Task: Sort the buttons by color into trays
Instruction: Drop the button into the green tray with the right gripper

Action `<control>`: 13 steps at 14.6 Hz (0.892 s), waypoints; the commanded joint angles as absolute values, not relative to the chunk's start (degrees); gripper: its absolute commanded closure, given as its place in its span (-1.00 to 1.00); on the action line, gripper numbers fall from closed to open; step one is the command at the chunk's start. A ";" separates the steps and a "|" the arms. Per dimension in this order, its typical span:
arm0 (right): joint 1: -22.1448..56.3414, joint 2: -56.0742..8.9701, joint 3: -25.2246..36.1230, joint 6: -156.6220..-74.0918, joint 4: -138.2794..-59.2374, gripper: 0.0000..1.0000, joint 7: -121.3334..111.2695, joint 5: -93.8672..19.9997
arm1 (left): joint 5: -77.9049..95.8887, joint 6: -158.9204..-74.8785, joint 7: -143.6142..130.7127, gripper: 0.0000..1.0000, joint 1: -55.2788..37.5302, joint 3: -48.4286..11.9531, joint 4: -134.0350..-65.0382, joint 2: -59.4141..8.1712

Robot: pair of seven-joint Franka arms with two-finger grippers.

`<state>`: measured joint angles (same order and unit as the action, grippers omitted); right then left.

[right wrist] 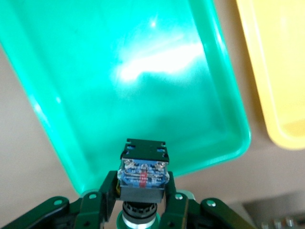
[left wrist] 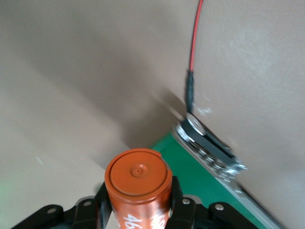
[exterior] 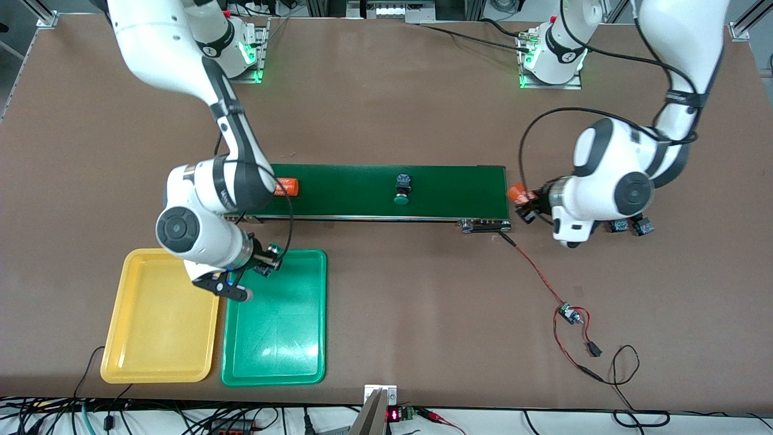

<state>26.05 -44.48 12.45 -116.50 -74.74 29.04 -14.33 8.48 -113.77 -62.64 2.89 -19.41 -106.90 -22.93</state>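
Observation:
My right gripper [exterior: 266,261] is shut on a green-capped button [exterior: 272,254] with a black-and-blue body [right wrist: 143,169], held over the belt-side edge of the green tray [exterior: 275,338]. The yellow tray [exterior: 157,326] lies beside the green one, toward the right arm's end. Both trays hold nothing. Another green-capped button [exterior: 403,188] lies on the conveyor belt [exterior: 447,187]. My left gripper [exterior: 524,203] is shut on an orange cylinder [left wrist: 138,183] just off the belt's end at the left arm's side. Two more buttons [exterior: 631,226] sit on the table under the left arm, their caps hidden.
A second orange cylinder [exterior: 287,187] lies on the belt near the right arm's elbow. A red wire [exterior: 534,269] runs from the belt's end to a small board [exterior: 567,314] on the table. Cables hang along the table edge nearest the front camera.

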 commanded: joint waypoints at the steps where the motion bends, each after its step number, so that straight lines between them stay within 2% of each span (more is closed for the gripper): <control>1: 24.35 -50.43 11.60 -116.45 -66.55 1.00 28.22 -14.94 | 16.31 -114.94 -75.38 0.64 1.15 -18.81 -102.40 -26.80; 3: 23.12 -53.69 11.60 -117.68 -63.82 1.00 24.28 -14.94 | 18.37 -118.64 -80.48 0.64 -0.87 -18.72 -102.57 -28.20; 7: 21.36 -57.03 11.60 -120.84 -63.63 1.00 11.46 -14.68 | 21.00 -122.86 -85.34 0.64 -3.69 -18.81 -104.41 -30.50; 9: 21.36 -58.18 11.60 -121.38 -63.54 1.00 7.22 -14.68 | 22.59 -122.96 -85.25 0.48 -3.78 -18.81 -105.63 -30.67; 10: 21.62 -58.71 11.60 -121.55 -63.54 0.67 7.03 -14.68 | 22.59 -122.35 -84.82 0.34 -3.95 -18.81 -106.34 -30.33; 11: 21.88 -58.80 11.60 -121.73 -63.63 -0.92 7.29 -14.59 | 22.59 -121.65 -84.64 0.01 -4.04 -18.81 -107.30 -30.15; 13: 21.88 -58.10 11.78 -120.77 -63.63 -1.00 7.21 -14.41 | 22.59 -121.20 -85.16 0.05 -4.13 -19.24 -107.75 -29.71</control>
